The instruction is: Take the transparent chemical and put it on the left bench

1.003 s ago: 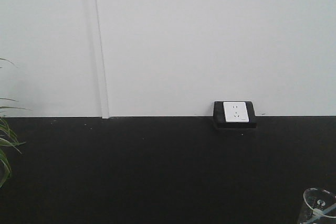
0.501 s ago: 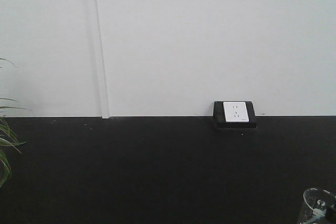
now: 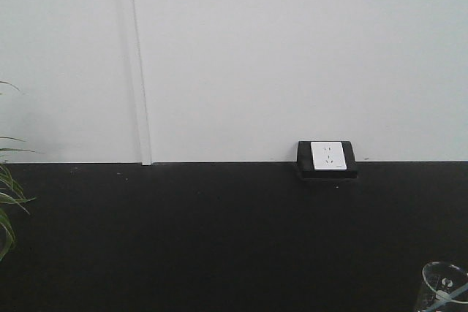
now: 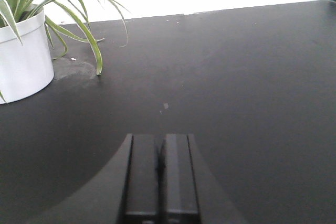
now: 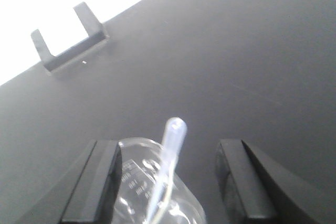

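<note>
Out front, bottom right corner: the transparent chemical [image 3: 444,288] just peeks in, showing only its rim and upper wall, with a thin pipette [image 3: 447,294] leaning inside.
Out front, worktop: the left bench [image 3: 219,239] runs wide and matt black across the lower half, up to a white wall [image 3: 292,56].
Out front, back edge: a wall socket [image 3: 328,156] sits in a black housing, well apart from the beaker.
Out front, left edge: green leaves of a plant [image 3: 7,202] poke in.
Out front, my hands: neither one shows.
Left wrist, grip: my left gripper [image 4: 160,174] has its fingers pressed together with nothing between them, over bare bench.
Left wrist, surroundings: the plant's white pot [image 4: 21,61] stands at top left, and a pale speck [image 4: 166,105] lies ahead of my fingers.
Right wrist, grip: my right gripper [image 5: 169,153] is spread wide. The beaker is ahead of the fingertips, not yet between them, so I have no hold on it.
Right wrist, beaker: there are printed marks on its wall and the pipette's bulb rises above the rim. Its base is out of shot, so I can't tell if it rests on the bench.
Right wrist, far edge: the wall socket in its black housing.
</note>
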Robot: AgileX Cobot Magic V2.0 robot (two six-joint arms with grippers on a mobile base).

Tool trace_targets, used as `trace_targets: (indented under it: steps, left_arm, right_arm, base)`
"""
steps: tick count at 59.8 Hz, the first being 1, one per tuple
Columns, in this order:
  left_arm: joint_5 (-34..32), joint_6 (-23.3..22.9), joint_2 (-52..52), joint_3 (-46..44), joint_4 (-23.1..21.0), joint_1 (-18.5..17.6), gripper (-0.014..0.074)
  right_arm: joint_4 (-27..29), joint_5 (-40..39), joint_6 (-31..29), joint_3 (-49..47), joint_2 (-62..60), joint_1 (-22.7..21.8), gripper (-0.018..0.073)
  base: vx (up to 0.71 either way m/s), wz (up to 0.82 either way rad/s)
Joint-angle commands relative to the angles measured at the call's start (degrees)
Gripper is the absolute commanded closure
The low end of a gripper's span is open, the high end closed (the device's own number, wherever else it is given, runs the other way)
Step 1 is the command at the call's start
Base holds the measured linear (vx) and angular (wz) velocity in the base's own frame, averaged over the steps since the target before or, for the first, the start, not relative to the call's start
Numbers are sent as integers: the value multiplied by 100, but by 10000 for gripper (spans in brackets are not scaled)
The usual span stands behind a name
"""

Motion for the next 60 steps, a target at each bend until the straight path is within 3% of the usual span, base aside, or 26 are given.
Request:
trace_targets:
  steps: [1, 18, 38, 47, 60]
  left_arm:
    - [-449, -45, -110, 93, -4, -10, 600]
    - [-449, -45, -110, 93, -4, -10, 600]
    - [-449, -45, -110, 93, -4, -10, 600]
    - [-449, -45, -110, 93, -4, -10, 600]
    - [-449, -45, -110, 93, -4, -10, 600]
  right_arm:
    - [-11, -815, -17, -184, 105, -32, 99]
    - [75, -1987, -15, -250, 1052, -32, 99]
    - [-103, -1744, 33, -862, 1543, -32, 120]
    - [-98, -1751, -124, -862, 1543, -32, 224]
    - [-254, -1845, -150, -862, 1494, -32, 492]
  base:
    - [0, 0]
    - [0, 0]
    - [0, 0]
    - [0, 0]
    - [0, 0]
